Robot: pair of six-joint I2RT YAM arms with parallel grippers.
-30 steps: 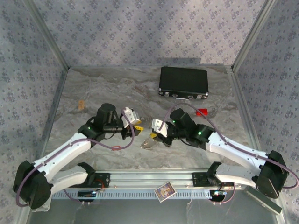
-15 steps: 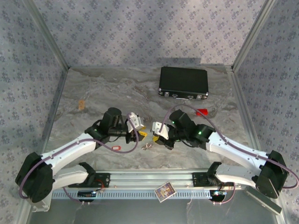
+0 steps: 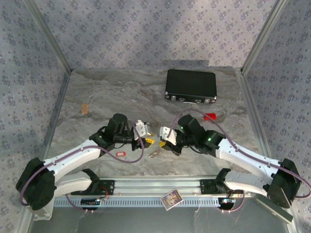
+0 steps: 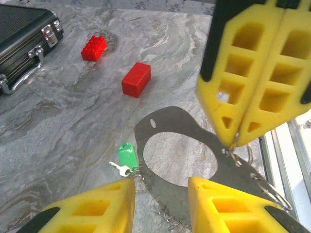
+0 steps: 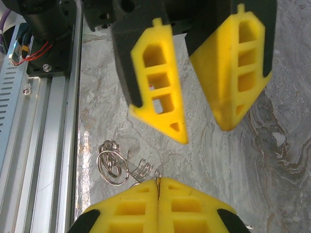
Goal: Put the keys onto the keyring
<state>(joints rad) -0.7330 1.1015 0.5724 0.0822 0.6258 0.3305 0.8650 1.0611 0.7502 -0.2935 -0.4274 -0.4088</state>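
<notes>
Left claw: my left claw (image 4: 160, 204) stood with its yellow fingers apart and clamped on nothing. The near edge of the keyring (image 4: 167, 119) lay beyond their tips, and I could not tell whether either finger touched it.
Right claw: my right claw (image 5: 158, 182) was pressed together, pinching a thin wire of the keyring right at its fingertips.
Where the claws met: they faced each other tip to tip, close together, over the near middle of the tabletop (image 3: 107, 92).
Keyring: it was a flat grey oval loop with a wide opening and one small hole, and it had wire coils and rings along its edge. It sat between my two claws, low over the marble. I could not tell whether it rested on the surface.
Green key: the green key (image 4: 127, 154), a green tag with a tiny silvery key, lay just beside the loop's outer edge. Its metal end touched the wire coils, but I could not tell whether it was threaded on.
Red key: the red key (image 3: 120, 154) lay on the tabletop beside my left forearm, apart from the keyring.
Red pieces: a red brick (image 4: 94, 47) and a red block (image 4: 136, 79) sat beyond the loop, apart from each other.
Black case: the black case (image 3: 190, 86) lay shut at the far side.
</notes>
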